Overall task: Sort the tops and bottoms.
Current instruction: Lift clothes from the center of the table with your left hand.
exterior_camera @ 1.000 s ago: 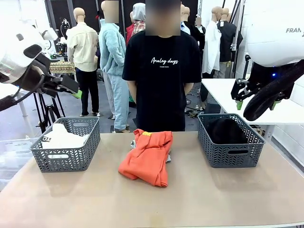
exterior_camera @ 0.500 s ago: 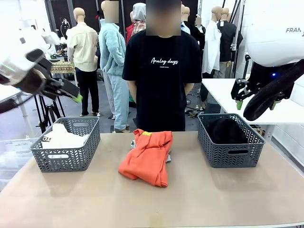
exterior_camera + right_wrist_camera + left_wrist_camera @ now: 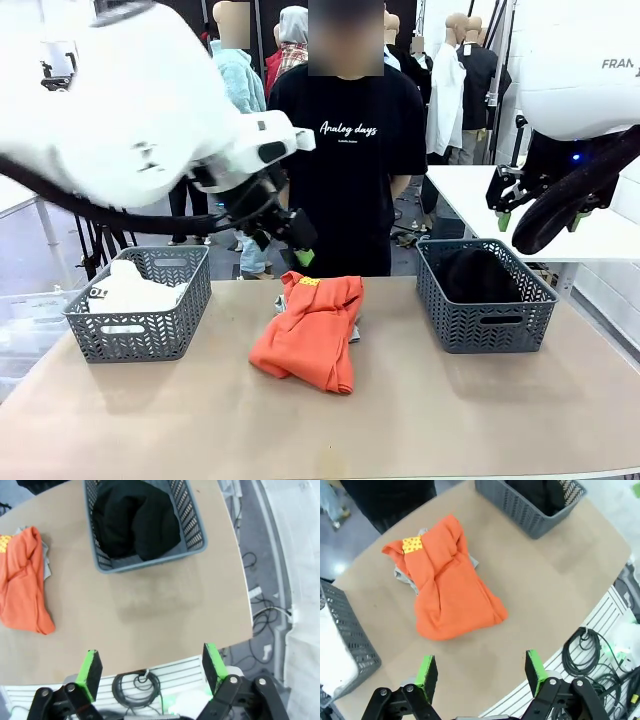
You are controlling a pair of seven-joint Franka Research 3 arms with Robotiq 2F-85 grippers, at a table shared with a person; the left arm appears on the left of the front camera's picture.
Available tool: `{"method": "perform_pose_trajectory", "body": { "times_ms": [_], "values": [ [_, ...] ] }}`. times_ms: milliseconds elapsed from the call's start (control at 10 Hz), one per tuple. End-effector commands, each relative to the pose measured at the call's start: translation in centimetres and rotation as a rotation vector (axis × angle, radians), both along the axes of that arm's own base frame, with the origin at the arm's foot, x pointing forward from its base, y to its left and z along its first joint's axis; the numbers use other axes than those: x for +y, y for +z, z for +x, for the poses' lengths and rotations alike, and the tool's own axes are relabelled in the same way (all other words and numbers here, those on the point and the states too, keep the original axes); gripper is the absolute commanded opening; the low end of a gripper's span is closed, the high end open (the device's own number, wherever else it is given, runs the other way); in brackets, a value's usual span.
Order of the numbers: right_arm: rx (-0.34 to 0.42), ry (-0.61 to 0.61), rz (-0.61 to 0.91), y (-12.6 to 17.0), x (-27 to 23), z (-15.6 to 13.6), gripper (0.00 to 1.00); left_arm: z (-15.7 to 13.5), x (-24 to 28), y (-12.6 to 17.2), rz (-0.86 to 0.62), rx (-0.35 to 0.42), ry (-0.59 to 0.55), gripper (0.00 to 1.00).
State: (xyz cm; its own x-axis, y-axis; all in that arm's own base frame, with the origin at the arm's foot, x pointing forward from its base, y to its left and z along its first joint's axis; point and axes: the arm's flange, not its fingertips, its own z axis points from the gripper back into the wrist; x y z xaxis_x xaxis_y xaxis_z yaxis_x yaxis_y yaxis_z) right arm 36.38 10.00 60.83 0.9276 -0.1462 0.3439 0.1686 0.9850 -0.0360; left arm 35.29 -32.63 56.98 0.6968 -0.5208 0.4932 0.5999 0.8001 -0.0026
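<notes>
A bright orange top [image 3: 310,332] lies crumpled at the table's middle, over a light grey top [image 3: 354,333] that peeks out beneath it. The white tee [image 3: 128,290] fills the left grey basket [image 3: 140,338]. My left gripper [image 3: 298,250] hangs open well above the orange top [image 3: 451,587], with nothing between its green pads [image 3: 427,673]; the grey top [image 3: 404,575] shows at its side. My right gripper [image 3: 540,222] is open and empty, high above the table's near edge, in front of the right grey basket [image 3: 490,328]. That basket holds a black garment [image 3: 137,522]; I cannot tell if it is one of the bottoms.
A person in a black T-shirt [image 3: 345,170] stands at the far edge, directly behind the pile, hands behind the back. A white side table [image 3: 470,190] stands at the back right. Cables [image 3: 590,652] lie on the floor off the table's near side. Bare tabletop [image 3: 330,430] lies in front of the pile.
My left arm has swung from the far left, above the left basket, across to the middle, over the orange top. Its jaws have stayed open. The right arm has not moved.
</notes>
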Motion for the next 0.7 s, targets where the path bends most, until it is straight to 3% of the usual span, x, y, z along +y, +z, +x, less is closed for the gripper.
{"method": "perform_pose_trajectory", "body": {
  "times_ms": [0, 400, 500, 600],
  "values": [
    [0.007, -0.003, -0.017, 0.2, 0.0, 0.2, 1.00, 2.8, -0.6, 0.4, 0.017, 0.064, 0.075, 0.91],
    [0.007, -0.003, -0.017, 0.2, 0.0, 0.2, 1.00, 2.8, -0.4, -0.8, 0.008, 0.043, 0.022, 0.91],
    [0.007, -0.003, -0.017, 0.2, 0.0, 0.2, 1.00, 4.0, -0.7, -0.9, 0.008, 0.064, 0.034, 0.91],
    [0.007, -0.003, -0.017, 0.2, 0.0, 0.2, 1.00, 6.3, -2.0, -2.5, -0.007, 0.084, 0.169, 0.91]
  ]
}}
